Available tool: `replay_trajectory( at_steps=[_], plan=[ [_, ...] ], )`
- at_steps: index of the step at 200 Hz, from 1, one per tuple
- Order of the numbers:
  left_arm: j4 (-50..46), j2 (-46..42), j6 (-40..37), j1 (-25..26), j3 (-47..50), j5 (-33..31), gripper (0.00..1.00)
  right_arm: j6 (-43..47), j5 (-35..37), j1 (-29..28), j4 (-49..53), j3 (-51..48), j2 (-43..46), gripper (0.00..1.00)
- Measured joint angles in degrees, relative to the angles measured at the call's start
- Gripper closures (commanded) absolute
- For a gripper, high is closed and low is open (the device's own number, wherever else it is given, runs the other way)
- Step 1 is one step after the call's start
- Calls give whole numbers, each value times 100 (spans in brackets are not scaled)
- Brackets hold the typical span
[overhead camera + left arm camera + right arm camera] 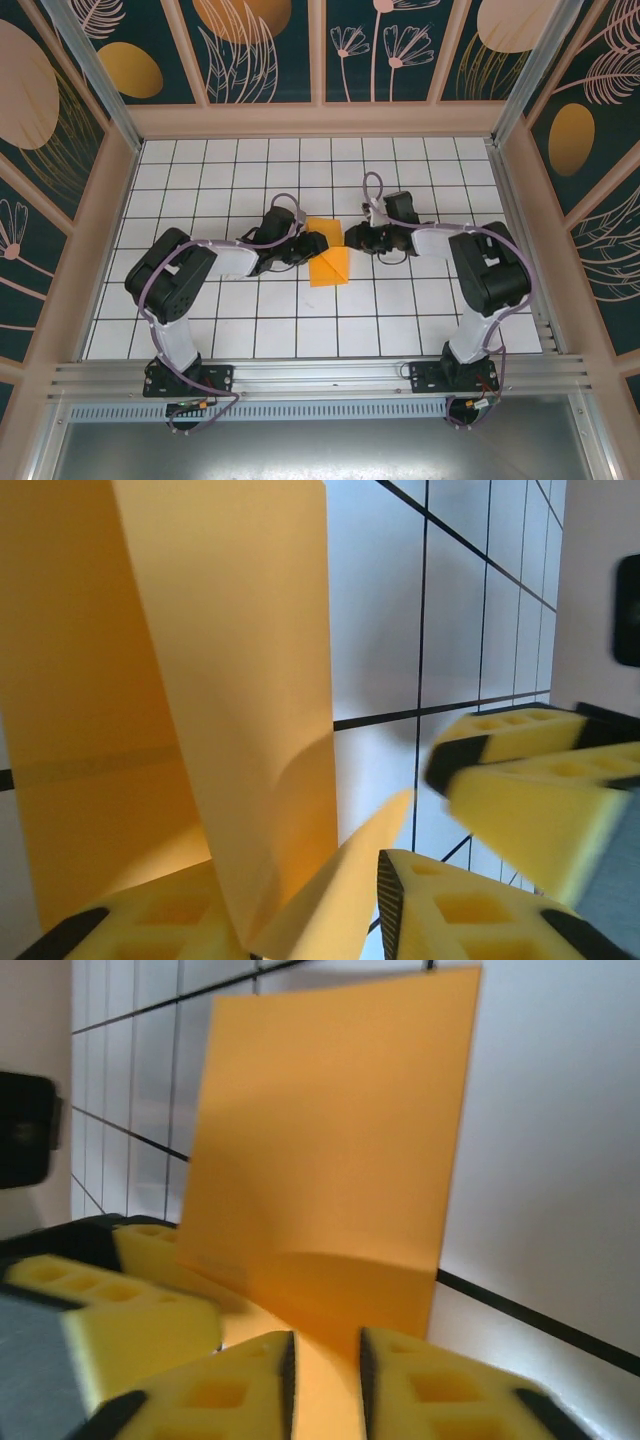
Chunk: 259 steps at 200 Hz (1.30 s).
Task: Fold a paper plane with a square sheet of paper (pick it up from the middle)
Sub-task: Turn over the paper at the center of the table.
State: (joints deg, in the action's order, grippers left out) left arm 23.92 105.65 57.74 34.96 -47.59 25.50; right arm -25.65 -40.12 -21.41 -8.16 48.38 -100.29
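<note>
Step in hand, as I judge it: an early lengthwise fold. The paper is nowhere near a dart yet.

The square sheet of paper (330,268) is at the middle of the bench (200,180), partly lifted off the tiles and bent over between the two arms.

The right gripper (327,1365) has its pads a little apart and is still opening, so it is not clamped on the paper. On the left gripper (317,243), its wrist view shows a folded flap running between the pads, with one pad under the paper. I cannot tell whether it pinches or only brackets.

Notes for doing it well:
- Align the raised edge with the lower edge before pressing, since a skewed crease would carry into every later fold.
- Hold one grip as the anchor and move the other slowly, because thin paper buckles.
- Press the crease from its middle outward.
- The two grippers sit close together, so leave clearance.
</note>
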Motion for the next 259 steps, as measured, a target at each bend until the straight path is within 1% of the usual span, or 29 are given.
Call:
replay_trajectory(
  at_steps=[10, 36, 71, 90, 109, 144, 165, 188, 225, 248, 259],
  plan=[
    [15, 28, 2, 9, -9, -4, 70, -52, 33, 35, 20, -31, 170, 51],
    [33, 70, -4, 55, -22, -46, 78, -173, 278, 208, 120, -133, 669, 42],
    [-109, 70, -96, 129, -118, -251, 90, -225, 699, 378, 341, -240, 1331, 34],
    [-470, 46, -273, 155, -262, -490, 93, -247, 918, 455, 448, -302, 1611, 31],
    [-1191, -136, -614, 160, -498, -885, 94, -280, 1187, 514, 590, -356, 1845, 27],
    [-2870, -811, -1488, 160, -1314, -1884, 94, -280, 1676, 564, 833, -409, 2218, 20],
    [-3893, -1215, -2046, 160, -1974, -2697, 94, -280, 1932, 614, 922, -433, 2376, 19],
    [-4828, -1390, -2476, 160, -2612, -3652, 94, -280, 2105, 715, 935, -490, 2428, 19],
    [-6092, -1244, -2824, 160, -3272, -5233, 94, -282, 2234, 885, 1014, -669, 2428, 18],
    [-6699, -695, -2791, 160, -3598, -6168, 94, -282, 2258, 1008, 1036, -754, 2428, 19],
    [-6940, -348, -2741, 162, -3709, -6507, 94, -282, 2260, 1067, 1051, -789, 2428, 19]
  ],
)
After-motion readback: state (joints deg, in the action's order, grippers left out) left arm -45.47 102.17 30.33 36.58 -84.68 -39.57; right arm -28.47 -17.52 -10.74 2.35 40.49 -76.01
